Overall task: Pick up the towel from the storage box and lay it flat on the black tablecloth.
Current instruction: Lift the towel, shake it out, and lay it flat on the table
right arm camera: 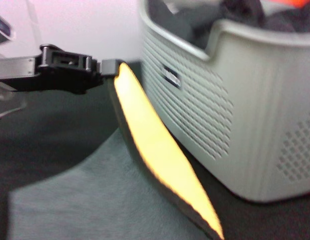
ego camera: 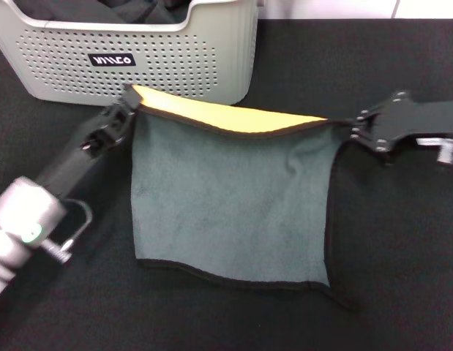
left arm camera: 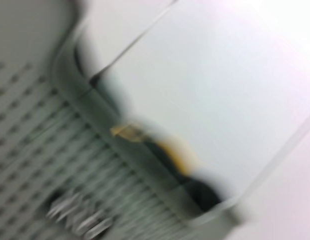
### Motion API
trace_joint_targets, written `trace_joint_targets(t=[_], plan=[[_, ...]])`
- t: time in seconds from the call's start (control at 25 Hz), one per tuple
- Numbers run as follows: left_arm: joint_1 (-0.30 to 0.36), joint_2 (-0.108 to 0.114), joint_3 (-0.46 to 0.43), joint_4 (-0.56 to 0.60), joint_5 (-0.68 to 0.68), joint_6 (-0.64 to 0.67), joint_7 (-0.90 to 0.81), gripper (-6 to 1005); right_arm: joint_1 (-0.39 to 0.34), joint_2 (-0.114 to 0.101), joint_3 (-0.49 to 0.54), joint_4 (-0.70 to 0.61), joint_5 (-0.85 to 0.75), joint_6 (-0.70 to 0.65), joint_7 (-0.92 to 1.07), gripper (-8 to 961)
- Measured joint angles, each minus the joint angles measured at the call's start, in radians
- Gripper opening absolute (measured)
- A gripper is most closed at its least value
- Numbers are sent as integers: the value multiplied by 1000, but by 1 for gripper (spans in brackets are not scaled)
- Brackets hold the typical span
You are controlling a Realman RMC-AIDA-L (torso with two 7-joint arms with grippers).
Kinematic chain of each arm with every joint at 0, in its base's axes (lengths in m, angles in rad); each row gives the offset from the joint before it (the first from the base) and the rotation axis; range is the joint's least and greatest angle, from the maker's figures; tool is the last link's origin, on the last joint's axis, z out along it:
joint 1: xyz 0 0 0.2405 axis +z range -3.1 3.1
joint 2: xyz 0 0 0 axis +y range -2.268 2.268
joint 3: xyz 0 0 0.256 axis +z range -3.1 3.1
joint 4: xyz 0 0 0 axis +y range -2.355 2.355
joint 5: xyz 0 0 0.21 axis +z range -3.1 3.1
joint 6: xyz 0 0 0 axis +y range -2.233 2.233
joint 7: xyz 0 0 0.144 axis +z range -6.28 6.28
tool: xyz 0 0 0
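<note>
Head view first: one towel [ego camera: 233,205] was stretched out between two grippers, grey-green side up, with the far edge folded over so a strip of the orange-yellow side showed. Its near part lay on the black tablecloth [ego camera: 402,278] covering the bench, while the far edge was held up just in front of the one storage box [ego camera: 175,58]. The left gripper [ego camera: 129,102] had its jaws clenched on the far left corner, and the right gripper [ego camera: 352,131] had its jaws clenched on the far right corner. The box sat at the far left of the bench with its black label [ego camera: 113,61] facing the robot, and there was some dark cloth [ego camera: 87,9] inside it.

Left wrist view: pretty much a smear. I could only make out the box's wall with rows of holes [left arm camera: 39,150], its rim, and a bit of yellow [left arm camera: 127,131] that might have been the towel.

Right wrist view: this one looked along the raised edge. The towel's orange-yellow strip [right arm camera: 155,155] ran up to the left gripper [right arm camera: 107,67], which was pinching that corner. The box [right arm camera: 245,120] stood just beside the edge, on its far side, with a dark bundle [right arm camera: 235,12] and something orange [right arm camera: 295,3] in it.
</note>
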Motion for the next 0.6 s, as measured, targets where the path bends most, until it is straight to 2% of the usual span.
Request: trace_joint_targets(t=[0.08,0.28,0.44,0.6], plan=[[53,7,1,0,17,166,56,10,-81,0,80,-140,4,153,2,15],[135,19,3,0,155,444,169,9,-176,4,227,-287,84,462,16,15],[199,14,2,35,283,544,261,9,-276,1,226,-408,149,534,36,15],[311,9,2,183,420,553,285,9,-458,-1,177,-612,226,551,41,15]])
